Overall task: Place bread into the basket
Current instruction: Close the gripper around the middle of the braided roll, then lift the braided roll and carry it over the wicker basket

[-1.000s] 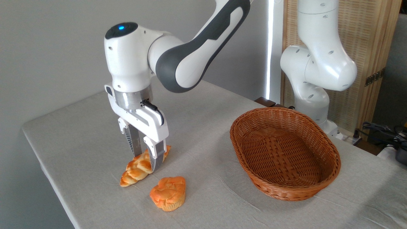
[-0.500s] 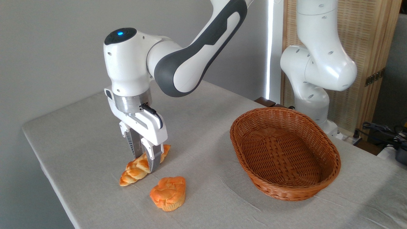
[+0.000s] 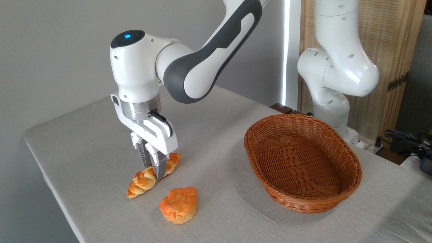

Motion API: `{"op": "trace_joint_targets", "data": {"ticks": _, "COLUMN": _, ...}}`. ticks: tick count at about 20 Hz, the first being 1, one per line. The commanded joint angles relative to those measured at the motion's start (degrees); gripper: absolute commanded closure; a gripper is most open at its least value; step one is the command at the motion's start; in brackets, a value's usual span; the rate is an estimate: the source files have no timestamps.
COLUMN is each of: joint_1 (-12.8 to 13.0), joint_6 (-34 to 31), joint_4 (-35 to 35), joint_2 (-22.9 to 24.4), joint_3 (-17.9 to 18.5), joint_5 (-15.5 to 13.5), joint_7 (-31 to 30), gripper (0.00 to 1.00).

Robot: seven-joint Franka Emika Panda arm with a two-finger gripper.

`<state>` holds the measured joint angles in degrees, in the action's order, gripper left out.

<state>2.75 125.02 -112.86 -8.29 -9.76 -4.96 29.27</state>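
The bread [image 3: 143, 182], a braided golden loaf, lies on the table at the left, slanting from lower left to upper right. My gripper [image 3: 153, 170] points straight down over its middle, and the two fingers are pressed in on the loaf from both sides. The loaf still rests on the cloth. The basket [image 3: 351, 168], an oval reddish-brown wicker one, stands at the right with nothing inside it, well apart from the gripper.
A short rounded orange bun [image 3: 179, 205] sits just in front and to the right of the loaf. The arm's white base [image 3: 332, 84] rises behind the basket. The table's left edge [image 3: 50, 189] runs close to the loaf.
The fingers have drawn together on the loaf's middle, and the gripper has sunk a little lower over the second. Loaf, bun and basket stay where they were.
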Motion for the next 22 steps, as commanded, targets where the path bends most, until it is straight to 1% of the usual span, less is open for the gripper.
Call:
{"op": "trace_joint_targets", "data": {"ticks": 1, "joint_1": -0.47, "joint_6": 0.13, "joint_4": 0.35, "joint_2": -0.58, "joint_3": -0.17, "joint_5": -0.13, "joint_7": 0.44, "gripper": 0.84}}
{"op": "trace_joint_targets", "data": {"ticks": 3, "joint_1": -0.47, "joint_6": -0.21, "joint_4": 1.49, "joint_2": -0.15, "joint_3": -0.08, "joint_5": -0.22, "joint_7": 0.26, "gripper": 0.84}}
{"op": "trace_joint_targets", "data": {"ticks": 5, "joint_1": -0.47, "joint_6": -2.31, "joint_4": 3.68, "joint_2": 0.38, "joint_3": -0.08, "joint_5": -0.66, "joint_7": 0.09, "gripper": 0.83}}
{"op": "trace_joint_targets", "data": {"ticks": 6, "joint_1": -0.47, "joint_6": -3.81, "joint_4": 4.48, "joint_2": 1.51, "joint_3": -0.17, "joint_5": -0.75, "joint_7": 0.17, "gripper": 0.82}}
{"op": "trace_joint_targets", "data": {"ticks": 8, "joint_1": -0.38, "joint_6": -7.84, "joint_4": 4.57, "joint_2": 5.72, "joint_3": -0.17, "joint_5": -1.18, "joint_7": 0.52, "gripper": 0.82}}
{"op": "trace_joint_targets", "data": {"ticks": 9, "joint_1": -0.38, "joint_6": -10.39, "joint_4": 4.40, "joint_2": 8.09, "joint_3": -0.08, "joint_5": -2.06, "joint_7": 1.74, "gripper": 0.82}}
{"op": "trace_joint_targets", "data": {"ticks": 11, "joint_1": -0.21, "joint_6": -17.49, "joint_4": 4.05, "joint_2": 12.67, "joint_3": 0.71, "joint_5": -2.94, "joint_7": 8.31, "gripper": 0.82}}
{"op": "trace_joint_targets", "data": {"ticks": 12, "joint_1": -0.12, "joint_6": -21.71, "joint_4": 3.79, "joint_2": 14.78, "joint_3": 1.67, "joint_5": -2.95, "joint_7": 12.09, "gripper": 0.79}}
{"op": "trace_joint_targets", "data": {"ticks": 13, "joint_1": 0.93, "joint_6": -25.49, "joint_4": 2.91, "joint_2": 17.23, "joint_3": 3.85, "joint_5": -2.95, "joint_7": 16.13, "gripper": 0.77}}
{"op": "trace_joint_targets", "data": {"ticks": 15, "joint_1": 4.26, "joint_6": -31.39, "joint_4": 0.37, "joint_2": 22.33, "joint_3": 10.17, "joint_5": -2.86, "joint_7": 23.96, "gripper": 0.76}}
{"op": "trace_joint_targets", "data": {"ticks": 17, "joint_1": 7.07, "joint_6": -35.27, "joint_4": -3.58, "joint_2": 26.73, "joint_3": 16.41, "joint_5": -2.68, "joint_7": 30.55, "gripper": 0.74}}
{"op": "trace_joint_targets", "data": {"ticks": 18, "joint_1": 9.27, "joint_6": -36.33, "joint_4": -5.51, "joint_2": 28.06, "joint_3": 20.01, "joint_5": -2.25, "joint_7": 33.11, "gripper": 0.73}}
{"op": "trace_joint_targets", "data": {"ticks": 20, "joint_1": 13.66, "joint_6": -36.52, "joint_4": -8.42, "joint_2": 30.08, "joint_3": 26.17, "joint_5": -1.81, "joint_7": 36.37, "gripper": 0.73}}
{"op": "trace_joint_targets", "data": {"ticks": 21, "joint_1": 15.86, "joint_6": -36.69, "joint_4": -9.48, "joint_2": 30.96, "joint_3": 28.90, "joint_5": -0.76, "joint_7": 36.73, "gripper": 0.73}}
{"op": "trace_joint_targets", "data": {"ticks": 22, "joint_1": 17.88, "joint_6": -36.69, "joint_4": -10.53, "joint_2": 31.67, "joint_3": 30.32, "joint_5": 0.56, "joint_7": 36.74, "gripper": 0.72}}
